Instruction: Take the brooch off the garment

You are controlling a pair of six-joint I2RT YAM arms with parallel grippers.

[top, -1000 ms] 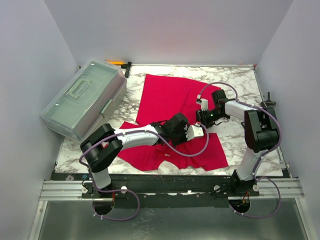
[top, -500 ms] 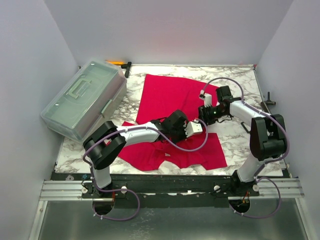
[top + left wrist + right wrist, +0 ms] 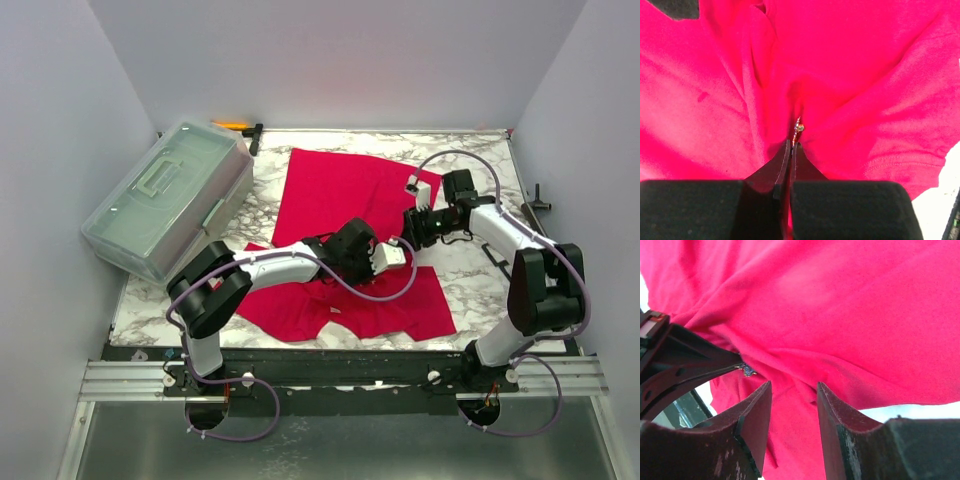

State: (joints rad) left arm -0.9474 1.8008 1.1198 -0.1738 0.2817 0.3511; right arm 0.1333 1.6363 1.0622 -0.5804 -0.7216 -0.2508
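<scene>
- My left gripper is closed, its two black fingers pressed tight together on a raised fold of the garment.
- Red cloth shows in the slit between those fingers, lower down in the left wrist view.
- The brooch sits just past my left fingertips, at the crest of that pinched fold. It is a small glinting thing, dark and bluish in the right wrist view.
- I cannot tell whether my left fingers catch the brooch itself or only the cloth under it, as it is too small to make out.
- My right gripper is spread apart, with nothing held. Rumpled red cloth fills the gap behind its fingers.
- The brooch lies to one side of my right fingers, near them but not touching.
- From above, my two grippers meet tip to tip over the right part of the garment.
- The garment lies crumpled on the marble table, reaching from the far middle down to the near edge.
- A grey lidded plastic case stands on the left of the table, apart from the cloth.
</scene>
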